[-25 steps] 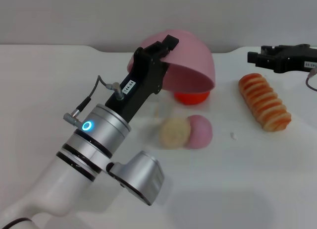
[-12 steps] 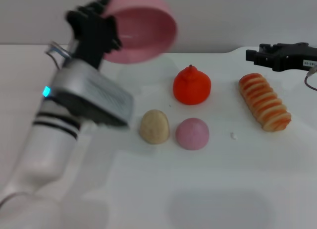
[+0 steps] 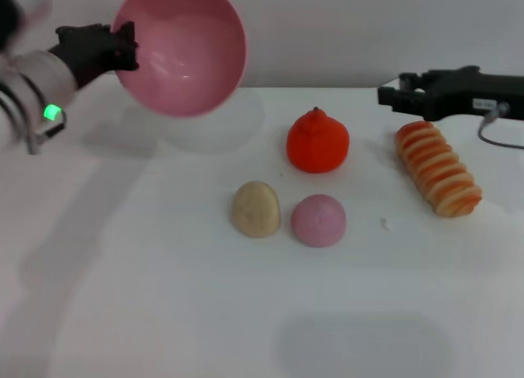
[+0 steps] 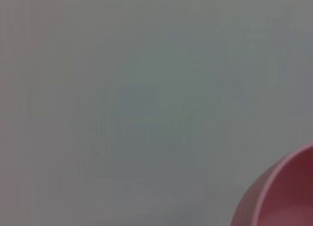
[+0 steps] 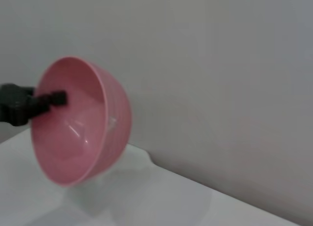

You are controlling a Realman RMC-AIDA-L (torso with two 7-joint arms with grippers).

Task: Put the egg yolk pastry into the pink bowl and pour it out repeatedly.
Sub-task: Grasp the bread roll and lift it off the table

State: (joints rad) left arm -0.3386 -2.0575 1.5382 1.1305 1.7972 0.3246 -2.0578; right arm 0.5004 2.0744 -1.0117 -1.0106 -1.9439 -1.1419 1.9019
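Beige and crumbly, the egg yolk pastry [image 3: 255, 209] sits on the white surface [image 3: 164, 296] near the middle of the scene, just left of a mauve-pink dome [image 3: 318, 220] that lies close beside it. Beyond the pair, farther back, stands an orange-red fruit-shaped item [image 3: 318, 140], and well to the right lies a ridged orange-striped bread roll [image 3: 437, 167]. High at the far left, the pink bowl [image 3: 182, 49] is held clear of the surface, tipped so its glossy inside faces the viewer and nothing shows in it; the left pincer [image 3: 123, 52] is pinching its left rim, its dark fingers gripping the edge. The right pincer [image 3: 389, 94] hangs at the far right, just beyond the bread roll, touching nothing; whether it is spread or pressed together cannot be told.
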